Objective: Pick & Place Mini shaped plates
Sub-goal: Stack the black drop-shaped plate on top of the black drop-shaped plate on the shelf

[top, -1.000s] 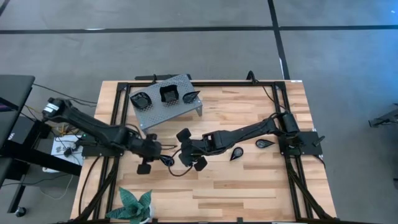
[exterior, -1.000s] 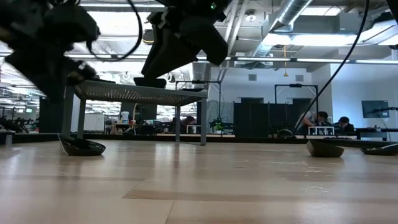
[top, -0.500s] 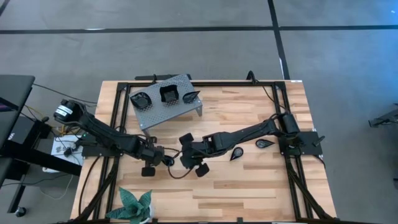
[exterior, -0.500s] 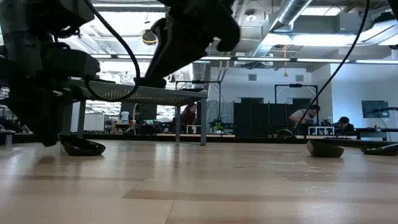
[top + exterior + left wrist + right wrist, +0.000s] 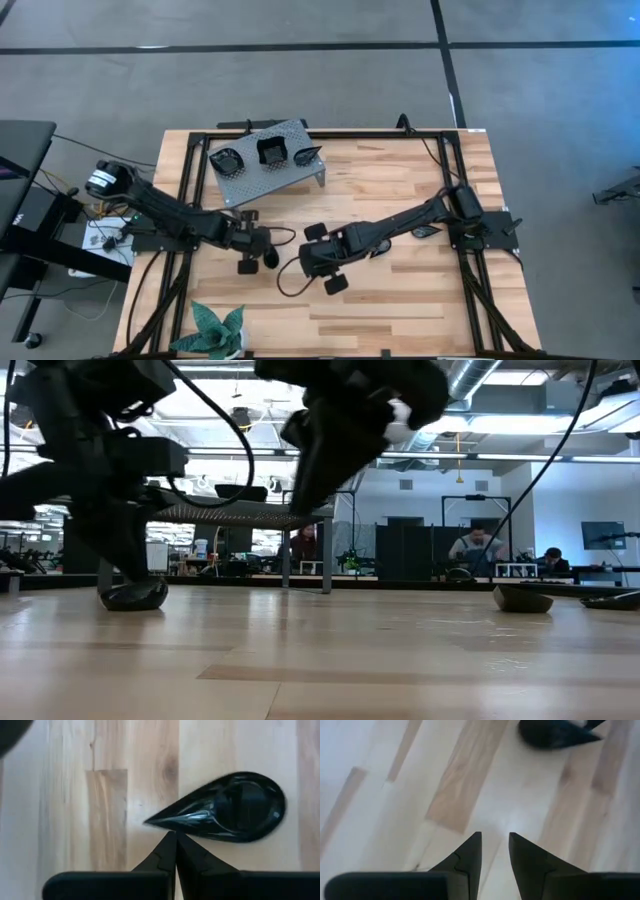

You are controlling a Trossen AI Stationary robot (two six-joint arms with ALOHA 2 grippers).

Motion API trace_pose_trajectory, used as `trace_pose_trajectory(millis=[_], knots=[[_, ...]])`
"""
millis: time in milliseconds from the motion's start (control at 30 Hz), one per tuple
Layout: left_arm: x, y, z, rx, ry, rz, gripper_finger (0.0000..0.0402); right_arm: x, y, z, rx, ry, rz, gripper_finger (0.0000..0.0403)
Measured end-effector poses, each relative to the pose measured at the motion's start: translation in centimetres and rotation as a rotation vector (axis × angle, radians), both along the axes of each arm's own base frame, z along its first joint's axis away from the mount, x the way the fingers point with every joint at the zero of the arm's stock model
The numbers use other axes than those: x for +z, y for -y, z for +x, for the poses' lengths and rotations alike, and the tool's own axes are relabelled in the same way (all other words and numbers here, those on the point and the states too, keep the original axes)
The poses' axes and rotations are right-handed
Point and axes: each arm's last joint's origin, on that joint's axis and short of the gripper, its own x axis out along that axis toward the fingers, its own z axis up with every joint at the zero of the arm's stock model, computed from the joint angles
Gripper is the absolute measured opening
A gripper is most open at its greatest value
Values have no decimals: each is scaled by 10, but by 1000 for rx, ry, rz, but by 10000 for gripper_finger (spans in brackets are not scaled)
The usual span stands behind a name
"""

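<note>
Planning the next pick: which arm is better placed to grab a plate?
Left. Its gripper, fingers together, hangs right over a teardrop plate; the right gripper faces bare table.

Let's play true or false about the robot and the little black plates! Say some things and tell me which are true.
1. Three black plates sit on the grey metal stand. True.
2. The left gripper has its fingers wide open. False: its fingertips are pressed together, holding nothing.
3. A teardrop plate lies on the wood right ahead of the left gripper. True.
4. The right gripper is carrying a plate. False: there is only a narrow empty gap between its fingers, with bare table below.
5. The green plant stands on the metal stand. False: it stands at the table's near edge, by the left arm's side.
</note>
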Motion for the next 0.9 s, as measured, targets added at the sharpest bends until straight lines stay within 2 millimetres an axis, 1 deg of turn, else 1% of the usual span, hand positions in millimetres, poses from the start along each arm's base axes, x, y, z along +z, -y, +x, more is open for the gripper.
trace_pose_trajectory(millis=[100, 300, 533, 667, 767, 833, 900], knots=[[-1, -4, 4, -24, 5, 18, 6, -2, -5, -5, -13, -36, 3, 92], [2, -8, 13, -72, 73, 33, 6, -1, -16, -8, 11, -32, 5, 92], [6, -5, 20, -135, 142, -50, 6, -1, -17, -8, 13, -28, 6, 92], [6, -2, 20, -154, 140, -57, 6, -1, -14, -7, 6, -26, 5, 92], [10, 1, 16, -186, 156, 12, 6, -1, -14, -6, 5, -26, 5, 92], [16, 1, 12, -149, 173, 73, 6, -1, -13, -6, 4, -26, 5, 92], [19, -4, 3, -84, 135, 83, 6, -1, -13, -6, 4, -26, 5, 92]])
